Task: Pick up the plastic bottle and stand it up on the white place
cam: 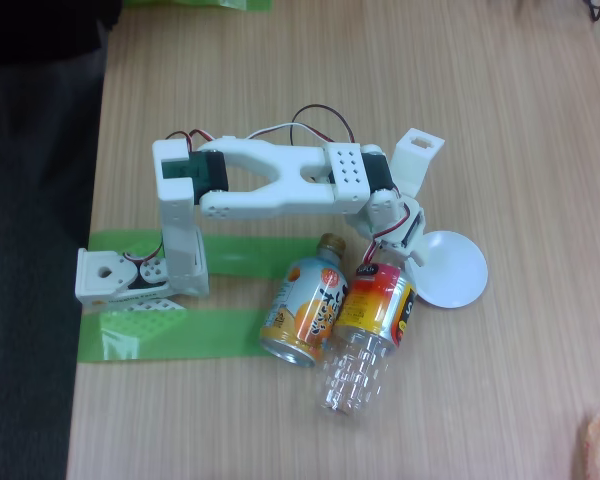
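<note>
The gripper [388,258] is at the white cap of the clear ribbed plastic bottle [368,335]; I cannot tell its opening. Grip the neck firmly, then lift toward the round white dish [458,272] beside it.

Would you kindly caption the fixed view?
White arm's gripper reaches the lying plastic bottle beside a can and white dish.

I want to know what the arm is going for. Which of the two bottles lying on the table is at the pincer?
The clear ribbed plastic bottle with the red-orange label: its cap end lies right at the pincer, beside the white dish. The orange can-bottle with the gold cap lies further left.
</note>
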